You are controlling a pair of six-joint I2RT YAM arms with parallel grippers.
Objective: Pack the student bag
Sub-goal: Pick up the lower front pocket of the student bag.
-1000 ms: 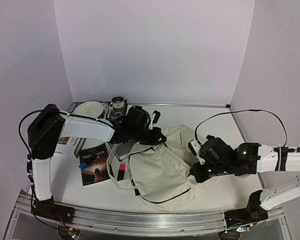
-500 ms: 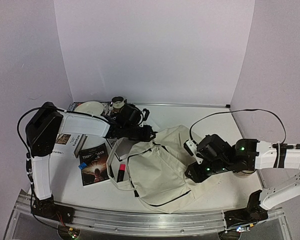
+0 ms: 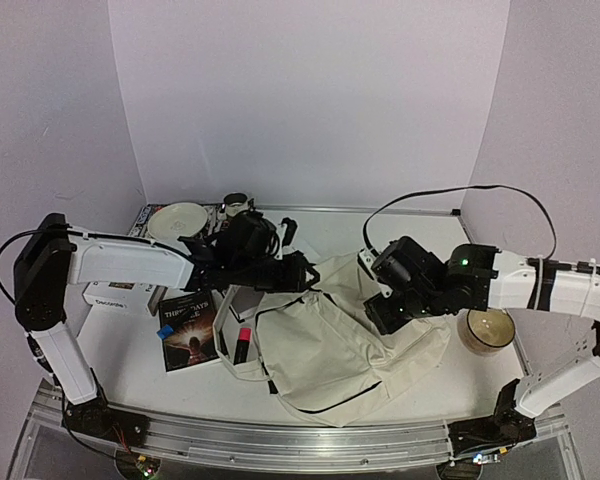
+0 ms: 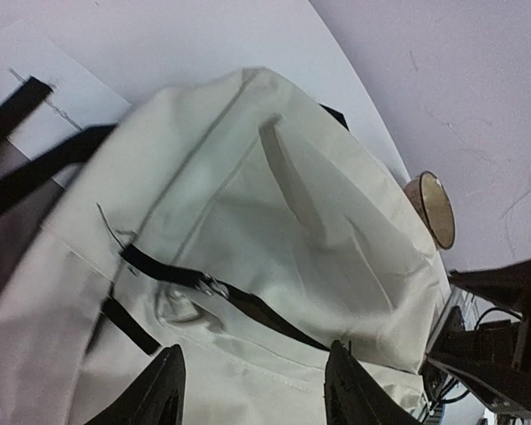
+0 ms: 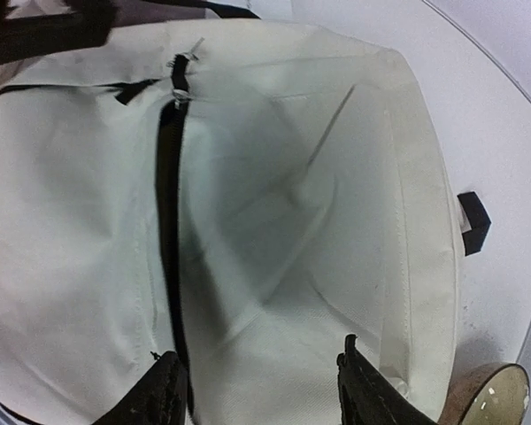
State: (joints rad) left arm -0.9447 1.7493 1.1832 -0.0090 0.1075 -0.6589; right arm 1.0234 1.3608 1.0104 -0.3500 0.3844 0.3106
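The student bag [image 3: 325, 340], cream fabric with black straps, lies slumped on the table between the arms. My left gripper [image 3: 298, 273] hovers over its upper left edge. In the left wrist view the left gripper [image 4: 257, 391] is open above the bag [image 4: 292, 204] and a black strap [image 4: 203, 288], holding nothing. My right gripper [image 3: 377, 303] hangs over the bag's upper right part. Seen from the right wrist, the right gripper [image 5: 264, 390] is open over the cloth [image 5: 283, 221], beside the black zipper [image 5: 166, 204], with nothing between its fingers.
A dark book [image 3: 188, 330] and a blue piece [image 3: 165, 331] lie left of the bag, and a red marker lies inside its open left part. A tan cup [image 3: 485, 330] stands to its right. A white plate [image 3: 178, 218], a small jar [image 3: 237, 207] and a white box [image 3: 115, 292] sit at back left.
Both grippers have gone from shut to open and let go of the bag, which has sagged flatter. The right arm has moved up and left, uncovering the cup.
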